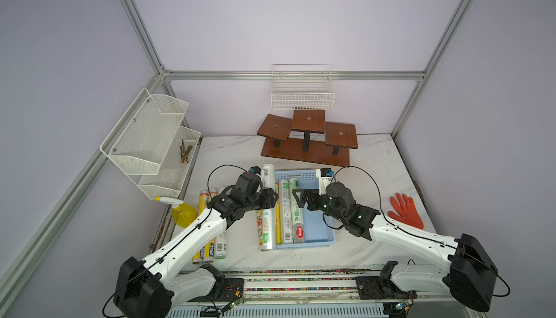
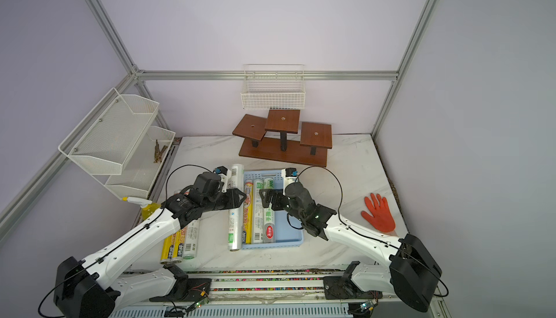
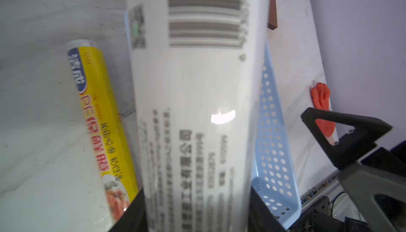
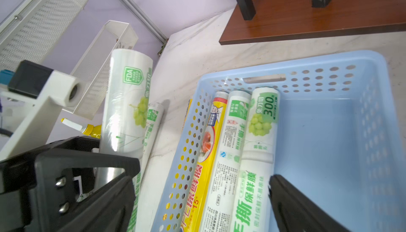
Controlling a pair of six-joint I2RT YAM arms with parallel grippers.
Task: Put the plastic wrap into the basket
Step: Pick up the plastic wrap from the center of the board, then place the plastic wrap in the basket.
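Gripping a plastic wrap roll point(image 1: 267, 175), left pincer point(image 1: 270, 200) hangs beside the basket point(image 1: 304, 175).

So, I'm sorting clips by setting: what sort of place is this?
Likely a robot test cell, not a kitchen: aluminium frame, two arms on a rail, rolls staged on a table.

**Your tally**

You have eight plastic wrap rolls point(image 1: 285, 211): four yellow-labelled and four silvery-white (one yellow roll lies half hidden behind another). You have one each of blue basket point(image 1: 326, 229), wire basket point(image 1: 302, 96), two-tier mesh rack point(image 1: 144, 139), wooden stand point(image 1: 305, 154), spray bottle point(image 1: 183, 215) and orange glove point(image 1: 406, 211). The brown bits point(image 1: 185, 151) in the rack are too small to count.
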